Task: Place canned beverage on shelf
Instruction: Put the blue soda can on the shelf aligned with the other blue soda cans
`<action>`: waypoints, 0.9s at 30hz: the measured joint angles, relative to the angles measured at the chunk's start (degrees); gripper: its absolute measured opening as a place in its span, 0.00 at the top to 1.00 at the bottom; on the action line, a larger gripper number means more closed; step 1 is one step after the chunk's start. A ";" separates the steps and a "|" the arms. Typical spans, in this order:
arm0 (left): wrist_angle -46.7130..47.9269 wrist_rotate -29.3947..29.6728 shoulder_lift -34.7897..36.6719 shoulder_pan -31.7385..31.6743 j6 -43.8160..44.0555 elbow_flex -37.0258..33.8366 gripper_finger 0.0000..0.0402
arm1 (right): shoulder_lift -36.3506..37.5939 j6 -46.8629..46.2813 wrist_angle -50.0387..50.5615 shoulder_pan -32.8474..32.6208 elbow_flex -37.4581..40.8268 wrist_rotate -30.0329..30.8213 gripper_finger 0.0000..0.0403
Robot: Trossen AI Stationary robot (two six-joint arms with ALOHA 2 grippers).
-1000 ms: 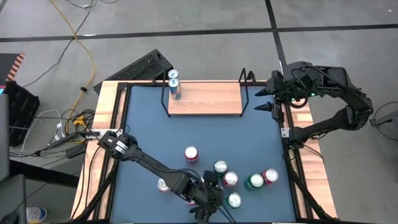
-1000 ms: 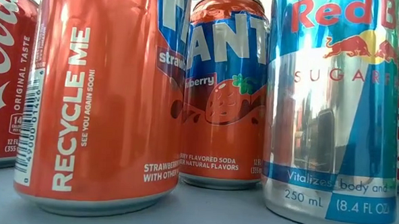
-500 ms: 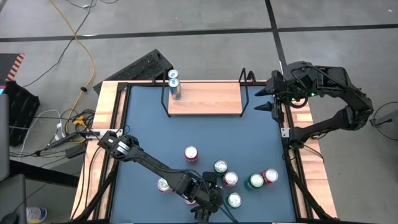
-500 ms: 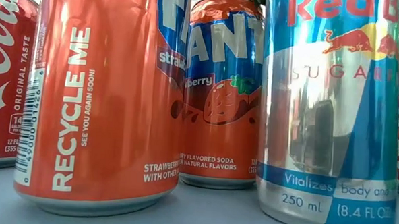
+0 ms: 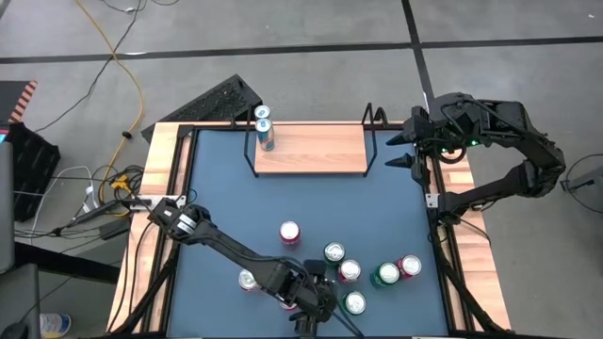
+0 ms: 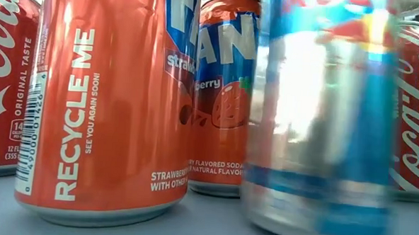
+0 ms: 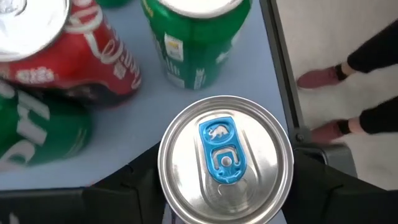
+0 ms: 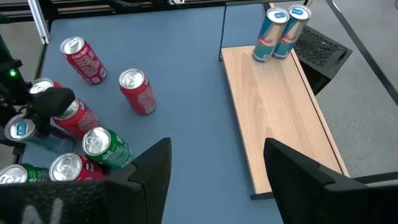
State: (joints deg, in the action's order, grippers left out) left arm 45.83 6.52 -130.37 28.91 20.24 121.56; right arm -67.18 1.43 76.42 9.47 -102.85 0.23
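A blue and silver can (image 7: 225, 158) with a blue tab stands near the table's near edge, among red and green cans (image 7: 193, 37). In the low view it shows blurred (image 6: 323, 115) beside orange cans (image 6: 104, 99). My left gripper (image 7: 225, 186) is shut on it and covers it in the high view (image 5: 320, 294). The shelf (image 5: 311, 149) stands at the table's far edge, with two blue cans (image 5: 264, 127) upright on its left end. My right gripper (image 5: 400, 151) hangs open above the far right corner, with nothing between its fingers (image 8: 217, 180). My left gripper has the blue and silver can between its two fingers, one finger (image 7: 134, 186) on each side of the can's wall below the top rim (image 7: 171, 186). The fingers slant down from above. The can stands about upright, its base (image 6: 311, 228) low at the table top.
Several cans stand close together to the right of the held one (image 5: 387, 274). One red can (image 5: 289, 232) stands alone mid-table and another (image 5: 248, 280) near the left arm. The table's wooden rim (image 5: 160, 188) runs along the left, right and far sides. A person's shoes (image 7: 323, 78) show beyond the near edge.
In the low view the blue and silver can has shifted sideways toward the orange cans and now shows blurred with motion. The other cans have kept their places.
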 joint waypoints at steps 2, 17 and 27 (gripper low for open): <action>1.78 0.21 0.00 0.00 -0.25 1.25 0.46 | 0.00 0.00 0.00 0.00 0.00 0.02 0.41; 9.04 4.02 1.78 -0.28 0.46 12.28 0.46 | 0.02 0.06 -0.15 0.00 0.00 0.10 0.41; 11.69 9.80 6.41 -0.28 1.29 12.39 0.46 | -0.29 0.35 -0.16 0.00 0.00 0.11 0.41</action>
State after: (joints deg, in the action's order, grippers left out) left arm 57.51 16.31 -123.96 28.62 21.53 133.95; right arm -67.47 1.78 76.26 9.47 -102.85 0.34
